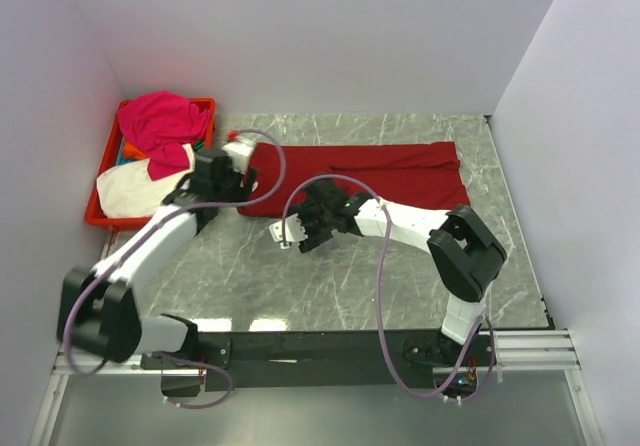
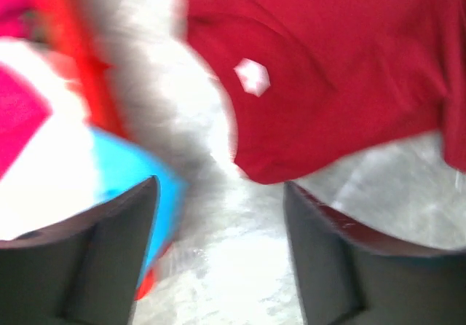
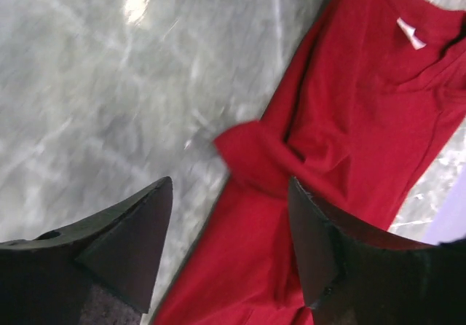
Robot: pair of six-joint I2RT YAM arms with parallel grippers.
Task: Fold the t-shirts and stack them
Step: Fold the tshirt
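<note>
Dark red short-sleeved cloth t-shirt (image 1: pixel 390 171), lying flat as a long band on the grey marbled table (image 1: pixel 330 286), toward 12 o'clock of centre. Left gripper (image 2: pixel 220 186) hangs at the shirt's 9 o'clock end, jaws spread, holding nothing. Right gripper (image 3: pixel 229 183) hangs over its 7 o'clock edge, jaws also spread and empty. At the table's 10 o'clock, a red plastic crate (image 1: pixel 98 218) carries a magenta t-shirt (image 1: pixel 160 121) and a cream-white t-shirt (image 1: pixel 125 191).
</note>
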